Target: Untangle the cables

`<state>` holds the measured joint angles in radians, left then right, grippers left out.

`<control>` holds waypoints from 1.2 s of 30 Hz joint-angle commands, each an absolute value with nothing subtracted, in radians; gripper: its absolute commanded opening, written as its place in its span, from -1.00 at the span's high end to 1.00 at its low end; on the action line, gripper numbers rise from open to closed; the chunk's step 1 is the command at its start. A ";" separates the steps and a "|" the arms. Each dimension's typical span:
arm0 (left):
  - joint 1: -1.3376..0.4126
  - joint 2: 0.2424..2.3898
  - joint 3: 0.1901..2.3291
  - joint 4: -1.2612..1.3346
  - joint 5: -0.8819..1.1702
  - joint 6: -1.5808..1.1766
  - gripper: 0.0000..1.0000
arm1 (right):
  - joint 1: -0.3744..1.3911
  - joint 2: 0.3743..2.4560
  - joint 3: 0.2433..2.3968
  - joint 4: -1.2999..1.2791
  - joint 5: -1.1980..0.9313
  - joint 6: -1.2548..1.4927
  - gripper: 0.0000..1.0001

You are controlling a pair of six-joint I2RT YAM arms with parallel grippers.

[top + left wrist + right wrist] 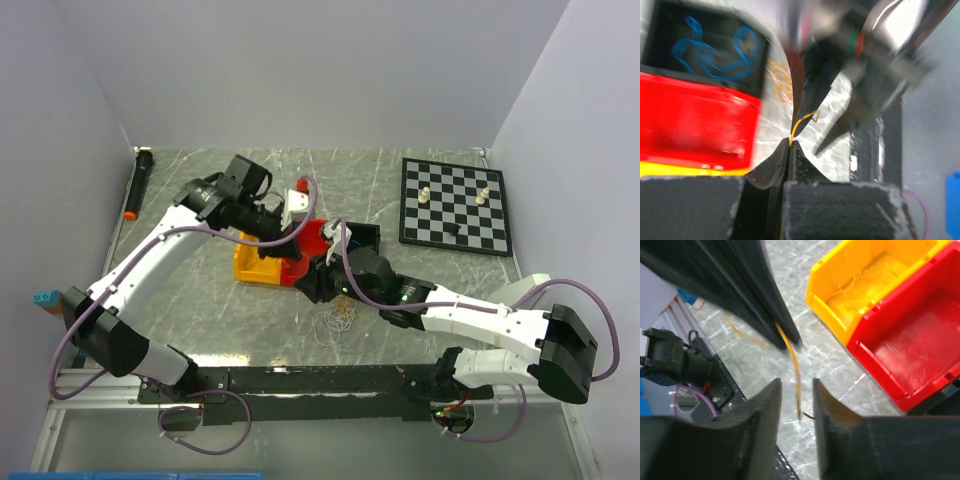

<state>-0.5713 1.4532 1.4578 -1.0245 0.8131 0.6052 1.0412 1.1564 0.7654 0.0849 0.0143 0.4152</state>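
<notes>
My left gripper (791, 142) is shut on a thin yellow cable (801, 122), which runs up out of the jaw tips. The right wrist view shows the same yellow cable (795, 362) hanging loose between the open jaws of my right gripper (796, 382), touching neither finger. The two grippers meet tip to tip just in front of the bins. A loose pile of white and yellow cables (335, 320) lies on the table below them. A blue cable (715, 50) is coiled in the black bin (660, 20). Thin yellow wires (860, 275) lie in the yellow bin (827, 287).
The red bin (910, 350) sits between the yellow and black bins. A chessboard (455, 205) with a few pieces lies at the back right. A black marker with an orange tip (138, 185) lies at the back left. A black rail (320, 380) runs along the near edge.
</notes>
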 commanded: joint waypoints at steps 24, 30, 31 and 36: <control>-0.577 1.229 1.517 -1.008 0.680 0.483 0.99 | 1.048 1.388 0.641 0.187 0.107 0.508 -0.46; -0.577 1.186 1.514 -1.011 0.634 0.491 0.99 | 1.046 1.522 0.767 0.074 0.081 0.532 -0.29; -0.577 1.183 1.519 -1.011 0.627 0.492 0.99 | 1.046 1.549 0.799 0.049 0.069 0.537 -0.22; -0.575 1.193 1.565 -1.022 0.594 0.479 0.99 | 1.046 1.594 0.831 -0.041 0.058 0.583 0.43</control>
